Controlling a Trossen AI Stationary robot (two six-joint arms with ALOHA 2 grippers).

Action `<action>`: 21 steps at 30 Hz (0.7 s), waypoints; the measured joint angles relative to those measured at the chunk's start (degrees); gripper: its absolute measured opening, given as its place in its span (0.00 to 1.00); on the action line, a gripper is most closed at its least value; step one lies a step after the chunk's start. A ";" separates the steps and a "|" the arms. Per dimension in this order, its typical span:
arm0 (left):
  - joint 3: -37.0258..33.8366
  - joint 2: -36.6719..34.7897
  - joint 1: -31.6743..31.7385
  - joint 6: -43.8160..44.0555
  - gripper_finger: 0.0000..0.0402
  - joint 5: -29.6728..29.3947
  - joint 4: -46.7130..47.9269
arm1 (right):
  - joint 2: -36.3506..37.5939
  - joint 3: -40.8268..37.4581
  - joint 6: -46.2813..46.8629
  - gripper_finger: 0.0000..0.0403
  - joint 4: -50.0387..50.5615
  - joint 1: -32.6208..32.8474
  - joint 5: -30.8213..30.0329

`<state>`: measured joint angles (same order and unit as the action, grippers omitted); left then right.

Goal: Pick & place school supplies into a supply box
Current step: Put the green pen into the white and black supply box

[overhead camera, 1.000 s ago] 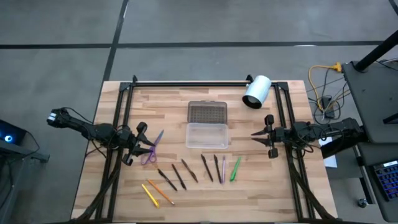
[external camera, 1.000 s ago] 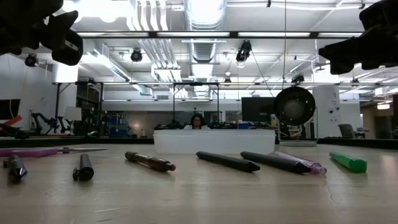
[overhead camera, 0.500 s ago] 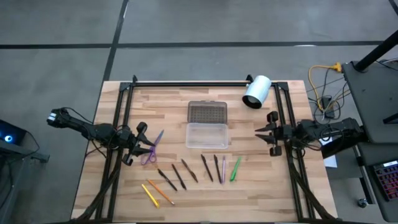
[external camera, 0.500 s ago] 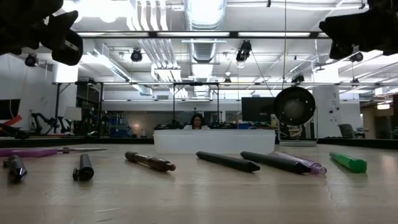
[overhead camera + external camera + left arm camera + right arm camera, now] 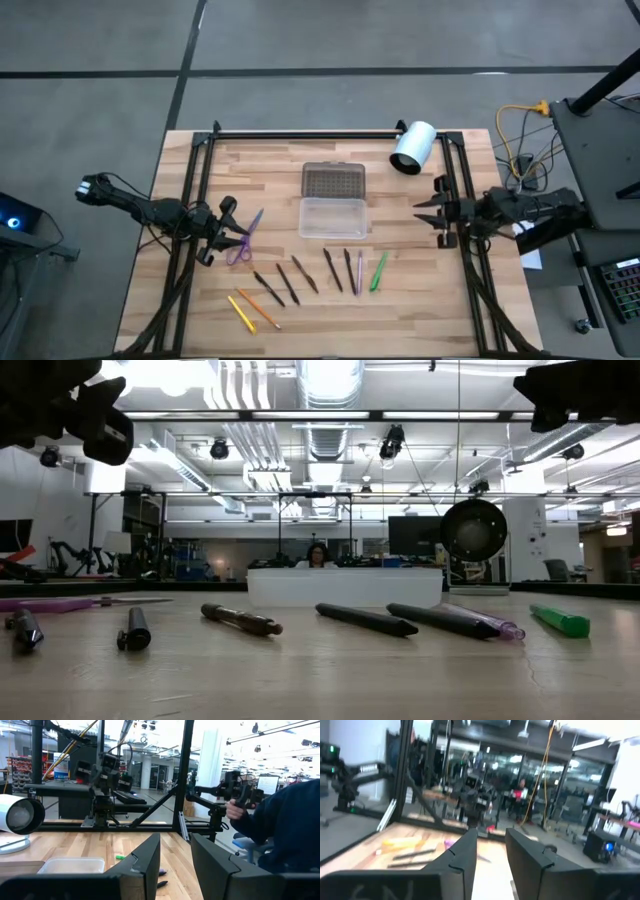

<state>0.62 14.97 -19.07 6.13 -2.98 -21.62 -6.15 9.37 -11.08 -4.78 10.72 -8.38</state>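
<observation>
The supply box sits open near the middle of the counter, its dotted grey lid lying flat just behind it toward the far edge; nothing shows inside it. The pens and pencils lie in a loose row between the box and the near edge; the green one is nearest the right edge, two yellow-orange ones are toward the near left corner, and the purple-handled scissors lie by the left edge. A white cylinder rests near the far right corner.

The left gripper hovers over the left edge, close beside the scissors; its jaws stand parted and hold nothing. The right gripper hangs above the right edge, level with the box; its jaws are parted too, and empty.

The risks from here, as I judge them: the pens lie close together, so jaws coming down on one could nudge or roll its neighbour; a thin round barrel may slip or twist out of a pinch taken off-centre; the scissors lie flat and may skate away instead of lifting; the light box could be pushed along the counter if a pen is lowered against its rim.
</observation>
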 joint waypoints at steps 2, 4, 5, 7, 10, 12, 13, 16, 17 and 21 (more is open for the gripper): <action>0.00 0.00 -0.01 -0.01 0.24 -0.02 0.02 | -1.61 3.54 -0.06 0.27 5.40 0.00 0.00; 0.01 -0.01 0.00 0.00 0.24 0.00 0.02 | -3.49 6.90 -0.06 0.30 9.92 0.02 -0.02; -0.01 -0.01 -0.02 0.00 0.24 0.00 0.01 | -4.52 8.49 -0.06 0.30 11.83 0.01 -0.02; -0.01 0.01 -0.02 0.00 0.24 -0.02 0.00 | -6.77 11.44 -0.07 0.32 14.95 0.02 -0.02; 0.00 -0.01 -0.01 -0.01 0.24 -0.02 0.02 | -10.91 15.42 -0.37 0.33 19.48 0.00 -0.07; -0.01 0.01 -0.02 0.00 0.24 0.00 0.02 | -14.20 18.04 -1.06 0.34 22.31 0.00 -0.11; 0.01 0.01 0.00 0.00 0.24 -0.02 0.02 | -15.95 19.31 -1.51 0.34 23.74 0.02 -0.13; -0.01 0.00 -0.01 0.00 0.24 -0.01 0.02 | -21.34 23.28 -3.45 0.35 27.93 0.02 -0.12; 0.01 0.00 -0.01 0.00 0.24 0.00 0.00 | -23.03 24.53 -3.97 0.35 29.20 0.02 -0.07; -0.01 -0.01 -0.02 0.00 0.24 -0.01 0.01 | -28.97 29.59 -5.75 0.35 33.82 0.00 3.11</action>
<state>0.60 14.96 -19.09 6.13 -2.99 -21.62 -35.13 38.96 -16.83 29.05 10.72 -5.27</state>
